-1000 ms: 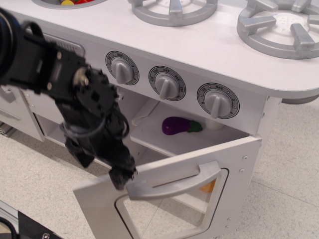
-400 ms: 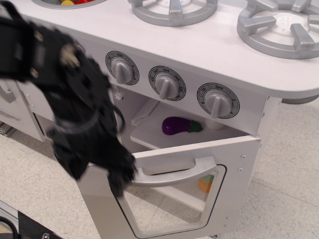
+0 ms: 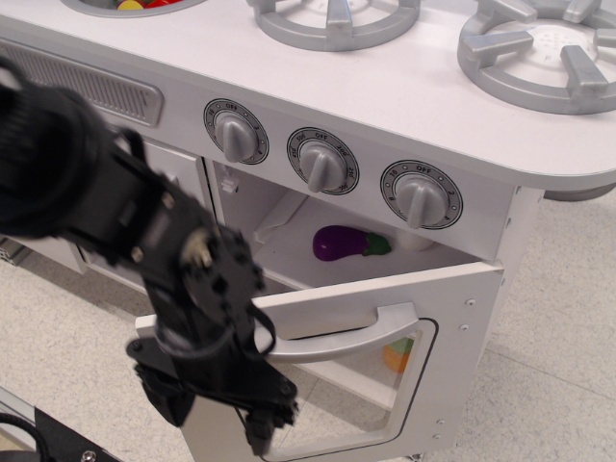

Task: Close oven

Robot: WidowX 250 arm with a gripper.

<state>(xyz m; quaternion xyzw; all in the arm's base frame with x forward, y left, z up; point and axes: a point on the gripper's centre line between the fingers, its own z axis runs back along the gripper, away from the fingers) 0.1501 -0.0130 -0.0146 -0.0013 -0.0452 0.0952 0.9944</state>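
Note:
The white toy oven (image 3: 289, 226) stands below three grey knobs. Its door (image 3: 448, 337), with a rounded clear window and a grey bar handle (image 3: 346, 337), hangs partly open, hinged at the right. A purple eggplant (image 3: 339, 243) lies on the upper shelf. An orange item (image 3: 397, 356) shows through the window. My black gripper (image 3: 262, 423) is low at the door's left edge, in front of its outer face, pointing down. Its fingers are blurred but open.
The grey stovetop (image 3: 404, 77) with two burner grates (image 3: 539, 48) overhangs the oven. A white cupboard (image 3: 38, 250) stands at the left behind my arm. The tiled floor (image 3: 558, 318) lies to the right and in front.
The door has swung further toward the oven. My gripper has dropped from the handle's left end down along the door's left edge.

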